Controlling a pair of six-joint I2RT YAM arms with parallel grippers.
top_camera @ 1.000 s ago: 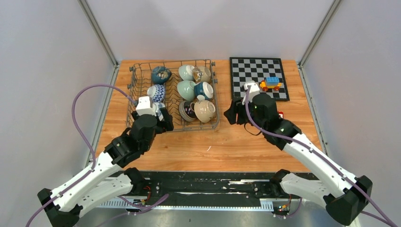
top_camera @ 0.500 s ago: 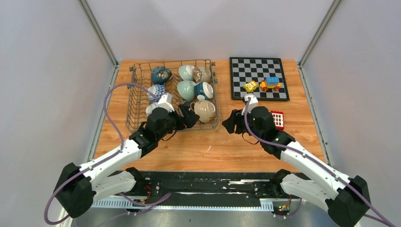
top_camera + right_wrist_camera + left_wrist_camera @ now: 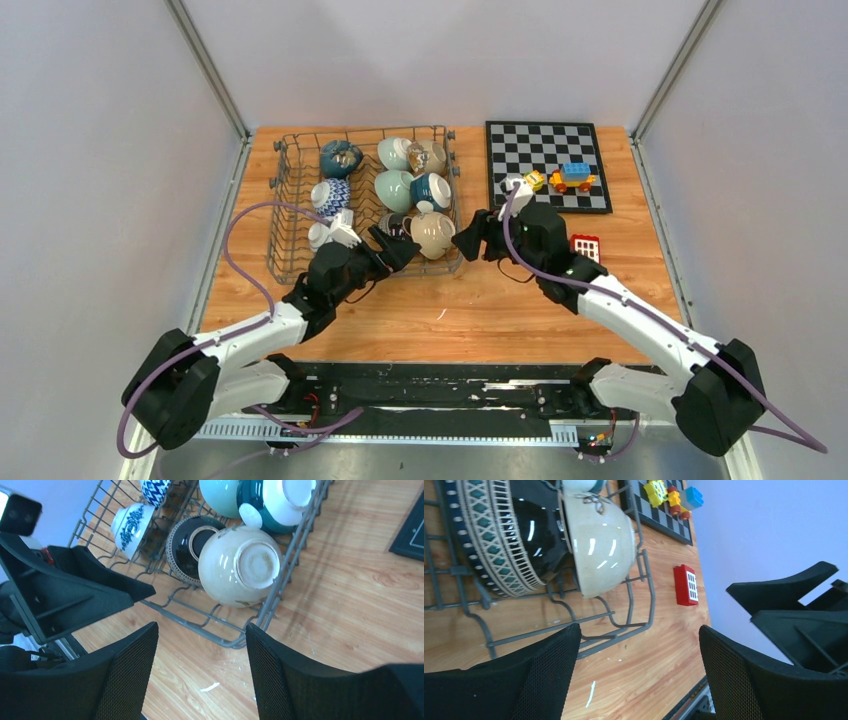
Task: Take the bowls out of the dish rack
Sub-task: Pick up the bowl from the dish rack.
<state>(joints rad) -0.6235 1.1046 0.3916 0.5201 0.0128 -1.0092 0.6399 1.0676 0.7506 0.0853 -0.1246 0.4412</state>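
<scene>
The grey wire dish rack [image 3: 290, 215] stands at the back left and holds several bowls on their sides. Among them are a cream bowl [image 3: 433, 234], a dark patterned bowl [image 3: 396, 228], a teal bowl [image 3: 432, 190] and a blue-and-white bowl [image 3: 331, 195]. My left gripper [image 3: 395, 248] is open and empty at the rack's front right part, just short of the cream bowl [image 3: 599, 540] and dark bowl [image 3: 534, 535]. My right gripper [image 3: 470, 240] is open and empty just right of the rack's front right corner [image 3: 220, 640], facing the cream bowl [image 3: 240, 565].
A chessboard [image 3: 545, 150] lies at the back right with toy blocks [image 3: 572, 178] on its near edge. A red block [image 3: 584, 247] lies on the table beside my right arm. The two grippers are close together at the rack's corner.
My left gripper swung right from the rack's front left to its front right part. My right gripper moved left to the rack's right side.
</scene>
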